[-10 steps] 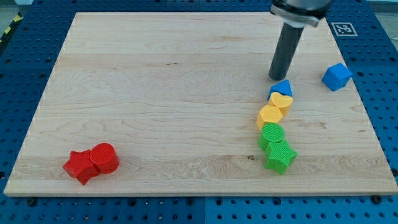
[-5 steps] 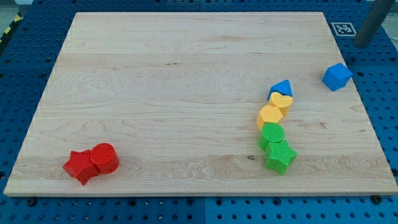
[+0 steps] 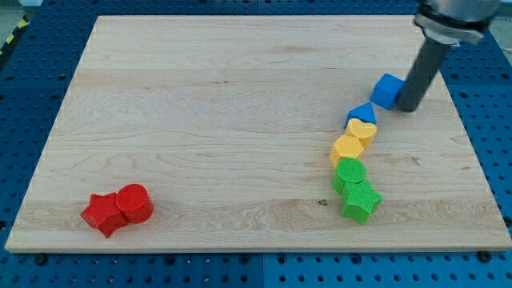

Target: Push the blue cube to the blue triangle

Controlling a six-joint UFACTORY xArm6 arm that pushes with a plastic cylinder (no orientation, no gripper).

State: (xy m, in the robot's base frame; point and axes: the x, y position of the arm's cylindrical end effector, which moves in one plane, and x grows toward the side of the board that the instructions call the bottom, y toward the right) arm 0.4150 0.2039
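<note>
My tip sits near the right edge of the worktop, touching the right side of the blue cube. There is no end effector to open or close, only a rod. The blue triangle lies just below and left of the cube, a little apart. Under it come a yellow heart, a yellow block, a green cylinder and a green star. By the bottom left corner sit a red star and a red cylinder.
</note>
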